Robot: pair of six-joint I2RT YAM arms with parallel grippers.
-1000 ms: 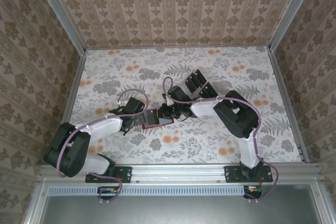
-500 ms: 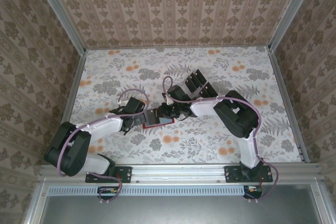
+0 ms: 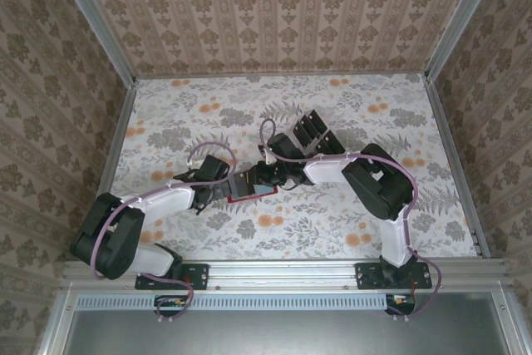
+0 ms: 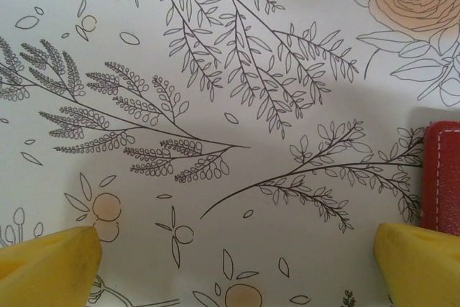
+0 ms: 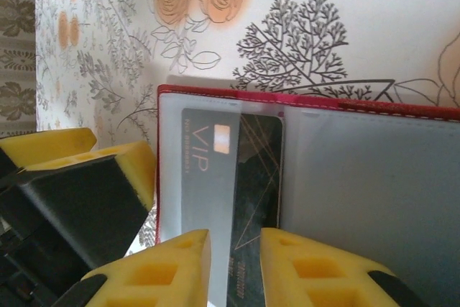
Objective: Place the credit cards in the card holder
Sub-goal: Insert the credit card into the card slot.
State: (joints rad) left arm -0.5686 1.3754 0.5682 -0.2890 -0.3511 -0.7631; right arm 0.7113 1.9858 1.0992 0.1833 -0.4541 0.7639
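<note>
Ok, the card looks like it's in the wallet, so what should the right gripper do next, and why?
Probably draw the right gripper straight back off the credit card. The card already lies tucked inside the open card holder, and the jaws stand slightly apart, so it seems to be released.

A robot test booth: wallpapered panels (image 3: 283,14) in aluminium framing (image 3: 93,18) box in a flower-print bench (image 3: 183,114), left arm (image 3: 166,199) and right arm (image 3: 378,189) bolted to its front rail (image 3: 283,269).
</note>
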